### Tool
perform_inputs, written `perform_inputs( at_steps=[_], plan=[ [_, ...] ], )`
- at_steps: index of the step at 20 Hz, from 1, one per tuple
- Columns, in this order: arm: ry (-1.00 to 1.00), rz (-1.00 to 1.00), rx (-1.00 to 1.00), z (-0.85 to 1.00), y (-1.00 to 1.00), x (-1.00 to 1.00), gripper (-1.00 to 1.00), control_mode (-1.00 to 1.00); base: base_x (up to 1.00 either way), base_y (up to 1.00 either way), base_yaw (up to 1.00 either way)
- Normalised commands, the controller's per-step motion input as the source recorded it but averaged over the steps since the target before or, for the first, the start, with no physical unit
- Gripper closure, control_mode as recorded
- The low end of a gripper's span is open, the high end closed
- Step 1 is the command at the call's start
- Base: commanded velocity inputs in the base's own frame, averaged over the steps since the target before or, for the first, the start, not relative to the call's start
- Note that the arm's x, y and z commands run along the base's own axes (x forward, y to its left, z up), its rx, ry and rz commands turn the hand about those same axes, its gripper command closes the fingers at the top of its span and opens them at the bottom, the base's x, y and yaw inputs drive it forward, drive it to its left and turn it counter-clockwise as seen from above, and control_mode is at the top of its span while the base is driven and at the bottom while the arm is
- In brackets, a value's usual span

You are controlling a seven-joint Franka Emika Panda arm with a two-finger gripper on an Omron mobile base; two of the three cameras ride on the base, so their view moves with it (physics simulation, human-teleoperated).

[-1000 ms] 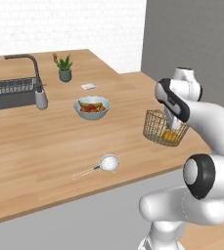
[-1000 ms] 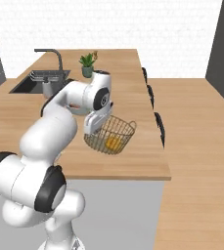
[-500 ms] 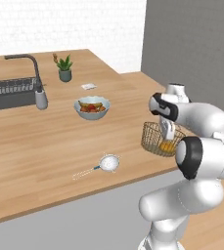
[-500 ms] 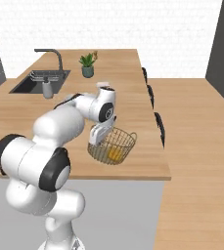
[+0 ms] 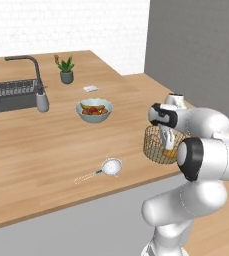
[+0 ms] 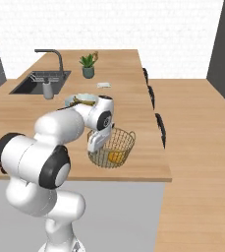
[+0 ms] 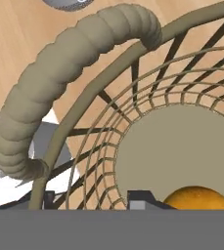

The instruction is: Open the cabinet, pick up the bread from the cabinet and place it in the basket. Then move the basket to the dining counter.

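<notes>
one basket (image 6: 113, 148), one bread (image 6: 115, 157), one fruit bowl (image 5: 94, 110), one potted plant (image 5: 66, 70), one strainer (image 5: 111, 167), one faucet (image 5: 30, 67).

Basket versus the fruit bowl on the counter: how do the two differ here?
The basket is open tan wire mesh; the fruit bowl has solid pale walls. The basket holds one orange bread; the bowl holds several mixed pieces. The basket is at the counter's near corner by the arm; the bowl sits further in, nearer the sink. Both are round and open-topped.
</notes>
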Motion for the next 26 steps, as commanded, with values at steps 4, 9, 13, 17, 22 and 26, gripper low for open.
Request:
perform_inputs(
  at_steps=[4,9,13,17,22,26],
  plan=[
    [0.00,-0.02,0.03,0.69,-0.04,0.00,-1.00,-1.00,0.00,0.00,0.00],
    [0.00,-0.04,0.00,1.00,0.04,-0.28,-1.00,-1.00,0.00,0.00,0.00],
    [0.00,-0.02,-0.03,0.92,0.46,-0.93,-1.00,-1.00,0.00,0.00,0.00],
    [0.00,0.00,-0.11,0.72,0.94,-1.00,-1.00,-1.00,0.00,0.00,0.00],
    [-0.01,0.00,-0.11,0.49,0.97,-1.00,-1.00,-1.00,0.00,0.00,0.00],
    [-0.15,0.02,-0.05,0.40,0.59,-1.00,-1.00,-1.00,0.00,0.00,0.00]
  ],
)
